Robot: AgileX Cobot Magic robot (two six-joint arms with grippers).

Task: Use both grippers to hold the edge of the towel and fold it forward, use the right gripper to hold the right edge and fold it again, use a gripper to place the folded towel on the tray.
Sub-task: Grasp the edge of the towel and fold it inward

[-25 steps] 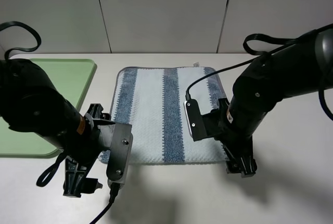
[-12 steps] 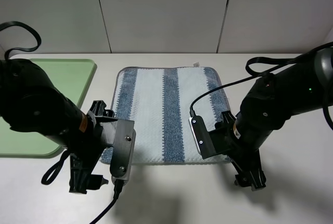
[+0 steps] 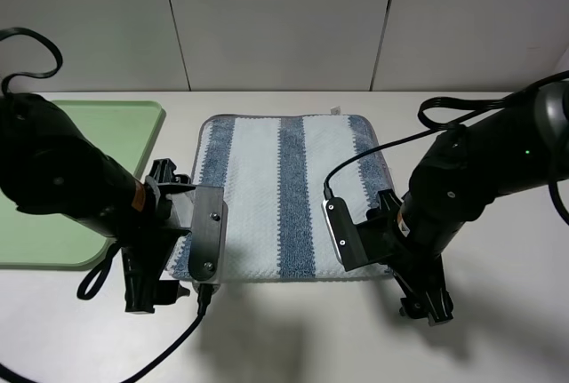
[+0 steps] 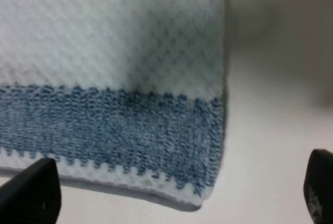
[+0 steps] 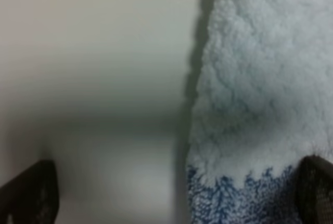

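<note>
Towel point(image 3: 280, 196) lies flat and unfolded on the white table point(image 3: 498, 339), centre of the high view. 3 dark-blue stripes run front to back, with 2 pale bands between them. Small white tag point(image 3: 335, 110) sits on the far hem. Tray point(image 3: 124, 130) sits to the left of the towel, apart from it, partly hidden by the left arm; no cloth on it.

Left gripper point(image 3: 156, 287) is at the towel's near-left corner. In the left wrist view its fingers point(image 4: 31, 195) stand wide apart at the 2 sides of the frame, so the left gripper point(image 4: 175, 190) is spread with the blue-striped corner and grey hem lying between the tips. Whether the tips touch the cloth cannot be told; nothing is pinched.

Right gripper point(image 3: 425, 303) is at the near-right corner. In the right wrist view (blurred) the right gripper point(image 5: 171, 190) is also spread wide: 1 fingertip over bare table, the other point(image 5: 315, 190) over the cloth, with the towel's edge running between them. Nothing is clamped.
</note>
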